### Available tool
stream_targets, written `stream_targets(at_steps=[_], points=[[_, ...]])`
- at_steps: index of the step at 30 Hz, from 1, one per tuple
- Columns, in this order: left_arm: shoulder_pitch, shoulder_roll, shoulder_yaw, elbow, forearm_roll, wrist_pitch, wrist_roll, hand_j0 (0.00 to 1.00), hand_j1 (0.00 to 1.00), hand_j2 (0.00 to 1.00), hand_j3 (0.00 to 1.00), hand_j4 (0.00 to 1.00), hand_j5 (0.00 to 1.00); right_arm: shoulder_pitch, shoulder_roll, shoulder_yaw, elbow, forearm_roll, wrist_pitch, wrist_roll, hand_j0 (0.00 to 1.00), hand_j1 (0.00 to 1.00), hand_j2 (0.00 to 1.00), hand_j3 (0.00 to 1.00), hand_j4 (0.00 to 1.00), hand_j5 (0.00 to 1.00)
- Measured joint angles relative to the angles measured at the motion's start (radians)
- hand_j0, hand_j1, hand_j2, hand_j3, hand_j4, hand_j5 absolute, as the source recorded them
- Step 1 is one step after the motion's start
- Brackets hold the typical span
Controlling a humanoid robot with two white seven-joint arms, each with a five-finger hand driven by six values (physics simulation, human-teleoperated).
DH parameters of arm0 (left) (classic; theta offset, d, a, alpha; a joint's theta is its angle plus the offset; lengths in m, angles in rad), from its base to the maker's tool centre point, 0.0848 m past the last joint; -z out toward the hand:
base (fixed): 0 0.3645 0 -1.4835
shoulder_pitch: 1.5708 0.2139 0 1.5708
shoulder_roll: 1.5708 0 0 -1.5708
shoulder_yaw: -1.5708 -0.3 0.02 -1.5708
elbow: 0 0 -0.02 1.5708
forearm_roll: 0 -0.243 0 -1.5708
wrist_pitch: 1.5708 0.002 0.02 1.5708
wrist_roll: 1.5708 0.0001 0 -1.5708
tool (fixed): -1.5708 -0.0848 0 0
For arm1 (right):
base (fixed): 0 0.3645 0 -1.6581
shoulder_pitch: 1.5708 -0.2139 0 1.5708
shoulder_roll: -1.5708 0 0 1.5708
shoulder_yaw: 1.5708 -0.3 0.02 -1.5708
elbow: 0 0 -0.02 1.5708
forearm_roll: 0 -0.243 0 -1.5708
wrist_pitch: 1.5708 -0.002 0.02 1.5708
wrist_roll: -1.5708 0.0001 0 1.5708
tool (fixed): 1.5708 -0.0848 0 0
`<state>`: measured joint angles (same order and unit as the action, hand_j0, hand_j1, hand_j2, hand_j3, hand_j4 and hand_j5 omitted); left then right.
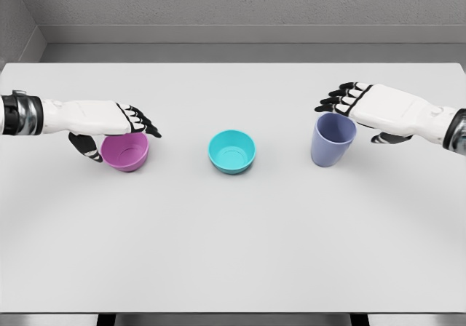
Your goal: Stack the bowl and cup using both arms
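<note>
A pink bowl (127,153) sits on the white table (233,239) at the left. My left hand (121,132) hovers over its far rim with the fingers stretched out and the thumb (87,148) down beside the bowl's left wall, not closed on it. A teal bowl (232,151) stands alone in the middle. At the right a lavender cup (332,141) stands upright. My right hand (354,119) hangs over the cup's far right rim, its fingers (341,95) straight and its thumb (389,138) to the right of the cup, holding nothing.
A strip of grey floor lies between the table's far edge and a grey wall. Its near edge runs along the bottom of the view.
</note>
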<state>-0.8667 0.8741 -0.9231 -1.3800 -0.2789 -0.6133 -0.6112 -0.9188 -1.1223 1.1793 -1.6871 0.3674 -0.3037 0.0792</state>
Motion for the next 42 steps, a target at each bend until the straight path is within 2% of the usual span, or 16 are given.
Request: stream_targets(at_steps=[15,42], points=[[0.003,0.001,-0.002,0.017,-0.001,0.000,0.000,1.00,1.00,1.00,1.00,1.00,1.00,0.000,0.017,0.000,-0.014,-0.014,-0.036,0.000,1.00,1.00,1.00,1.00,1.00,1.00],[0.017,-0.010,-0.003,0.021,-0.019,0.000,0.000,1.00,1.00,1.00,1.00,1.00,1.00,0.000,0.053,0.032,-0.007,-0.013,-0.029,0.001,1.00,1.00,1.00,1.00,1.00,1.00]])
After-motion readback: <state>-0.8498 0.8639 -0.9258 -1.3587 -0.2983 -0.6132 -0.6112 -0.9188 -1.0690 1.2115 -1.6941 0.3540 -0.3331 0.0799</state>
